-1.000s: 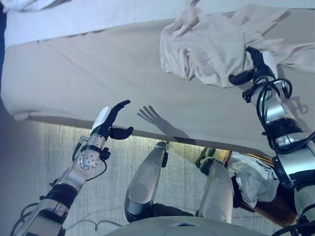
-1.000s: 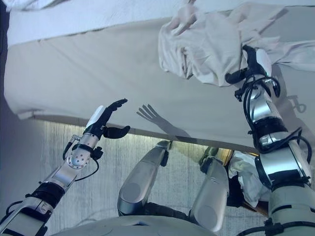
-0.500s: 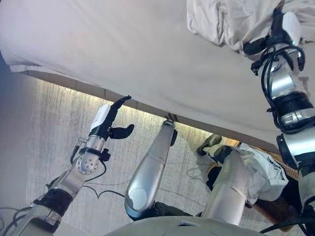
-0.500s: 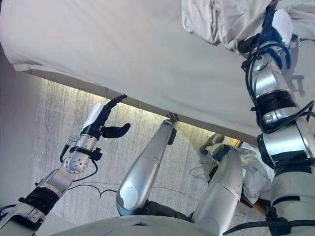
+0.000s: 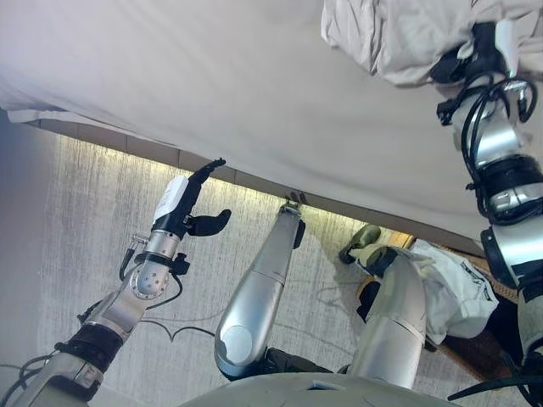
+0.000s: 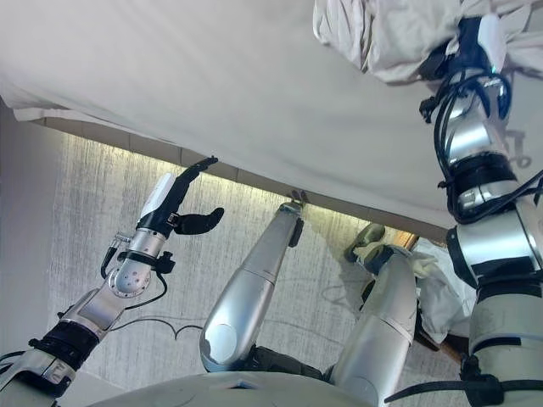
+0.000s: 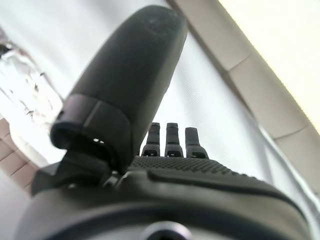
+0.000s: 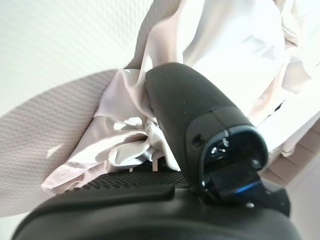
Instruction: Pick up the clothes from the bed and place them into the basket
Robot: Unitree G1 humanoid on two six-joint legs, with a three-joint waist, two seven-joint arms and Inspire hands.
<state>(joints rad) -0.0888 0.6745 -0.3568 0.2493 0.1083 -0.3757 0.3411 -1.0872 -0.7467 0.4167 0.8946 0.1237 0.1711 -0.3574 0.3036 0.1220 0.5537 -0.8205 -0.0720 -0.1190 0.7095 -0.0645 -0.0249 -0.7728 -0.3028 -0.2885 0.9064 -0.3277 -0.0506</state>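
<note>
1. At 5 o'clock, low beside the bed, a basket (image 5: 475, 360) already holds a crumpled white garment (image 5: 454, 292).
2. At 9 o'clock the left hand (image 5: 182, 208) hangs over pale carpet (image 5: 85, 220), fingers straight and spread, thumb out, holding nothing.
3. The bed (image 5: 212, 93), under a smooth beige sheet, fills the far half.
4. At 1 o'clock the right hand (image 6: 467, 47) has its thumb pressed into bunched, creased cream clothes (image 5: 390, 38) on the bed, pinching them.
</note>
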